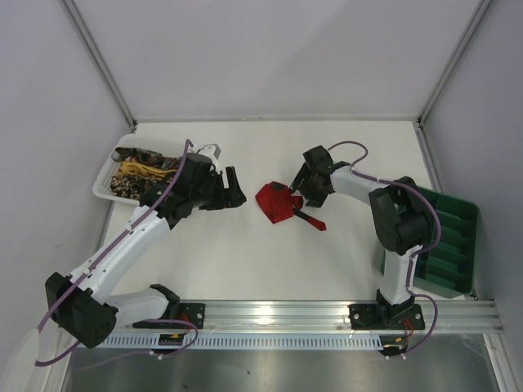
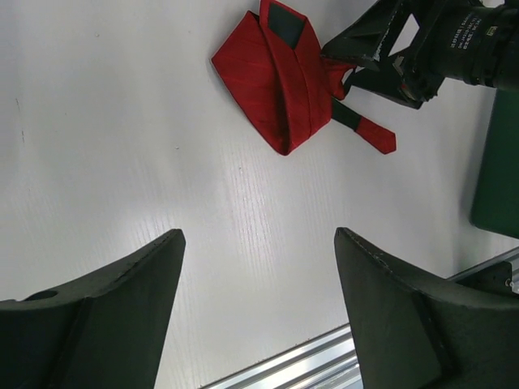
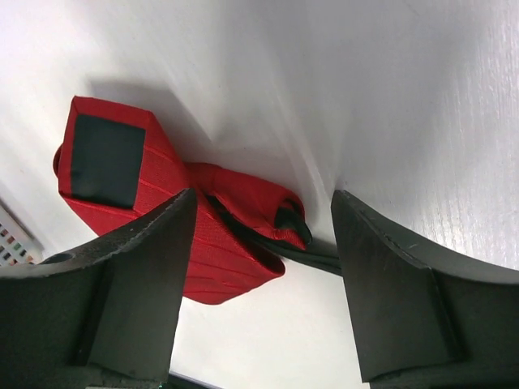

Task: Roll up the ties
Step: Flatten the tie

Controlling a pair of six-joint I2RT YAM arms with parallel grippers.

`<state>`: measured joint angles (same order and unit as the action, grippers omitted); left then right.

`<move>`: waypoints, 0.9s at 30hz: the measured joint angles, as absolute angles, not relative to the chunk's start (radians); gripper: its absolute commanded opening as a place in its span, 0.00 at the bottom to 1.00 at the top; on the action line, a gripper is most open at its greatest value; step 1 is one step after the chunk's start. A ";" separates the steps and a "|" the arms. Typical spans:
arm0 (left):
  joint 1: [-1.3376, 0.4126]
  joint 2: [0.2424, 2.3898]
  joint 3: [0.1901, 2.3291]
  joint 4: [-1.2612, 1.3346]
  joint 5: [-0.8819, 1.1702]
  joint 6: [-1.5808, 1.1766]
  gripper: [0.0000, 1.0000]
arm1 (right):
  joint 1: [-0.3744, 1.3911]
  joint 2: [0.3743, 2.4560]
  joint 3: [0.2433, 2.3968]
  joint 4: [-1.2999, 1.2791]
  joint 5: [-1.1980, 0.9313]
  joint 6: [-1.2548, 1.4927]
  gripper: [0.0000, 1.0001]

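The red tie (image 1: pixel 276 203) lies folded in a loose bundle at the table's middle, with a narrow dark-backed end (image 1: pixel 315 221) trailing to the right. It shows in the left wrist view (image 2: pixel 280 81) and in the right wrist view (image 3: pixel 162 219). My right gripper (image 1: pixel 304 189) is open and empty, just right of and above the bundle; its jaws straddle the tie's small rolled part (image 3: pixel 272 207). My left gripper (image 1: pixel 237 189) is open and empty, left of the tie and apart from it. Brown-gold and yellow ties (image 1: pixel 140 173) lie in the white mesh basket (image 1: pixel 106 183).
A green compartment tray (image 1: pixel 455 245) stands at the right edge. The white mesh basket sits at the far left beside my left arm. A metal rail (image 1: pixel 327 314) runs along the near table edge. White walls enclose the back and sides.
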<state>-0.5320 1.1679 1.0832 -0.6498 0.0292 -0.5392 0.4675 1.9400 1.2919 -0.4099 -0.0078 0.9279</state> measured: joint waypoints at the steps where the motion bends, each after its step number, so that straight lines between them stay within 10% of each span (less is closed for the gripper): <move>1: -0.532 1.166 1.083 -0.651 0.030 -0.539 0.81 | 0.467 1.938 1.288 -0.402 -0.007 0.918 0.72; 27: -0.532 1.084 1.056 -0.656 0.056 -0.550 0.81 | 0.406 1.868 1.074 -0.078 -0.200 0.845 0.58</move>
